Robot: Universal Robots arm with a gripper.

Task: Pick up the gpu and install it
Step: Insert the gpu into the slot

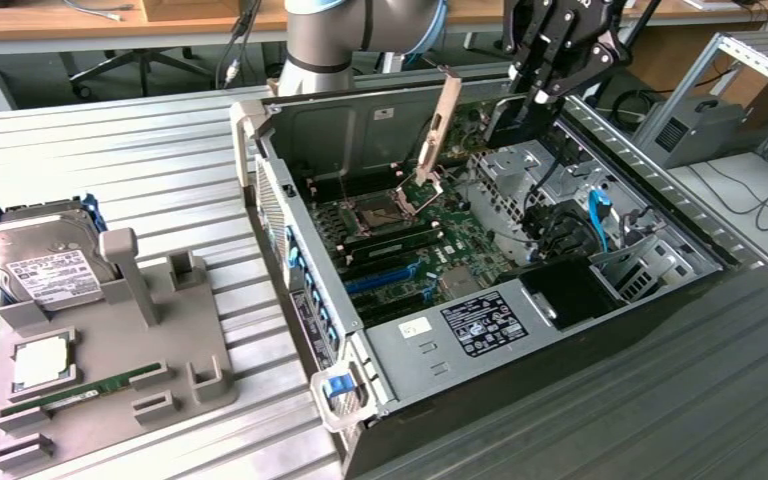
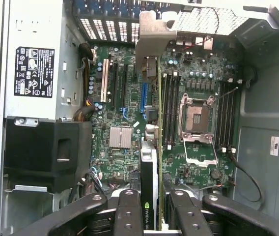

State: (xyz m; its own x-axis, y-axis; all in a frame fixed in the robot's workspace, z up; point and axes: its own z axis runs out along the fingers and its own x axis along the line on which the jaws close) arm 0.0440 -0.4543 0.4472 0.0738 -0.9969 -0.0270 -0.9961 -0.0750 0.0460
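Over mobo (image 2: pixel 111 167), thin gpu (image 2: pixel 149 162) (edge-on), in gripper (image 2: pixel 153 201)

gpu (image 2: pixel 149 196): edge-on in the wrist view, its near end cut off by the picture's edge between the jaws; both faces unseen.
slot under gpu: hidden by the gpu; touching or apart cannot be told.
arm (image 1: pixel 344 40): upper part cut off by the exterior view's top edge.
power supply label (image 2: pixel 34 71): print too small to read.
hard drive (image 1: pixel 40 262): label print too small to read.
case (image 1: pixel 544 400): near corner cut off by the exterior view's bottom edge.
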